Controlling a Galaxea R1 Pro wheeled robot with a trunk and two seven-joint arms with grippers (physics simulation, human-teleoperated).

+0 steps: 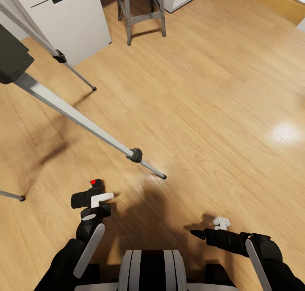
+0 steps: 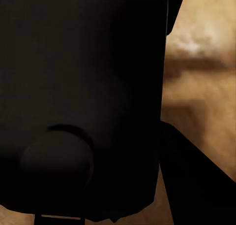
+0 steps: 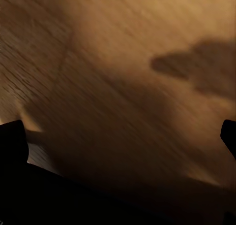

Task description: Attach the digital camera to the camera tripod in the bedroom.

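1. Left gripper (image 1: 98, 196) is pinched on the camera (image 1: 87, 194), a small black box with a red button on top, held low over the floor just ahead of the robot's trunk; in the left wrist view the camera's (image 2: 83, 97) dark body sits right up against the lens.
2. Right gripper (image 1: 210, 228) hangs over bare floor to the right of the trunk, well apart from the camera. In the right wrist view its dark fingertips (image 3: 12, 141) sit at opposite edges with wood floor between them, so the jaws are spread and hold nothing.
3. The tripod (image 1: 80, 119) stands ahead and to the left of the camera. One silver leg slants down across the floor to a black foot just ahead of the left gripper, a second leg runs toward the white cabinet, and a third foot shows at the left edge. A black collar on one leg is at the far left.
4. The wood floor (image 1: 212, 113) is light and glossy.
5. A white cabinet (image 1: 67, 19) with a drawer slot stands behind the tripod, and a grey metal stool (image 1: 142, 13) stands to its right.
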